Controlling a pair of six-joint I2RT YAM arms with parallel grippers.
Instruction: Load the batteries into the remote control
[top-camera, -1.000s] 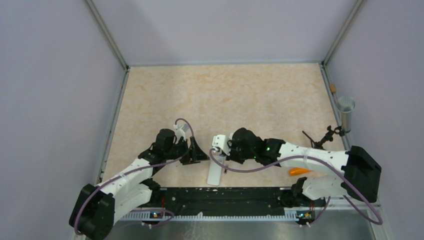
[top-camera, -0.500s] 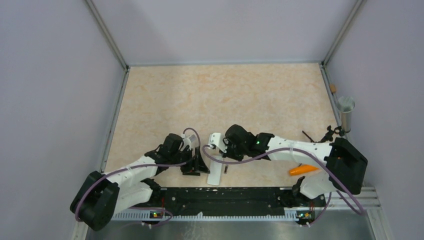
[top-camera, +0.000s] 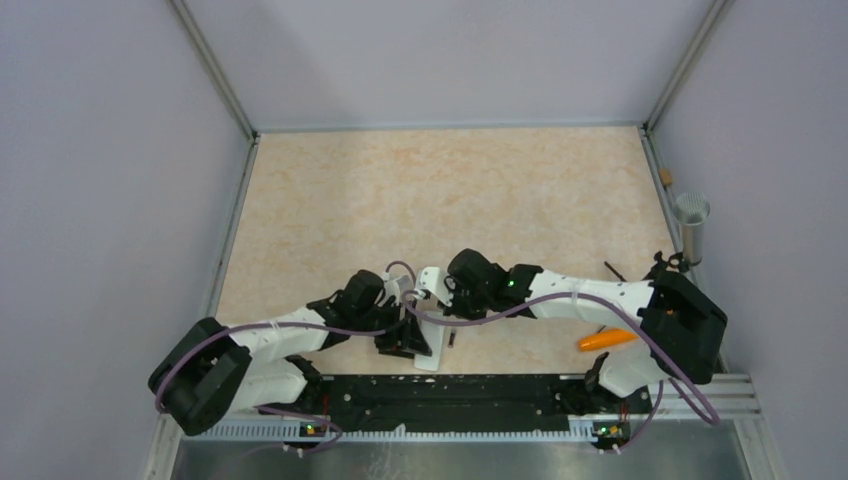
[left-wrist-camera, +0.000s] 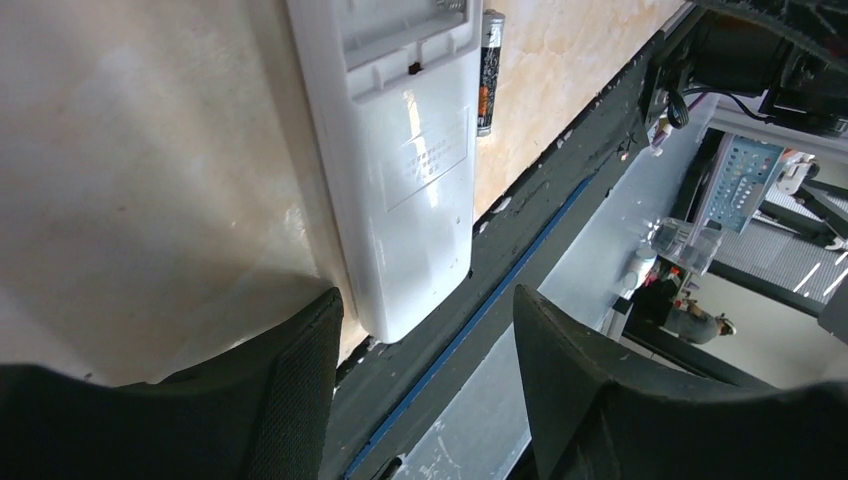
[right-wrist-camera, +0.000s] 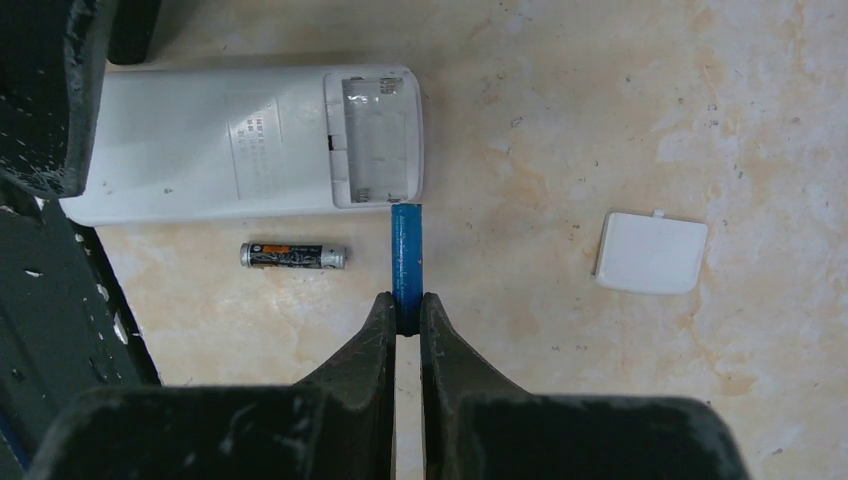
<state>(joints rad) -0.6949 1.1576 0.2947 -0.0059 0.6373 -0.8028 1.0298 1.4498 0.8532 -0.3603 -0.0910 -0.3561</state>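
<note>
The right gripper (right-wrist-camera: 405, 310) pinches the slim blue cylindrical battery (right-wrist-camera: 406, 250), tip at the open compartment of the white rectangular plastic remote control (right-wrist-camera: 230, 145), which lies back-up at the table's near edge w/ the dark cylindrical battery (right-wrist-camera: 293, 256) just right, & the left gripper (left-wrist-camera: 428, 300) stands wide at its near end.

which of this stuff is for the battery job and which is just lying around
For the job: remote control, blue battery in the right hand, dark battery, loose battery cover.
Just lying about: orange tapered object, metal cup.
</note>
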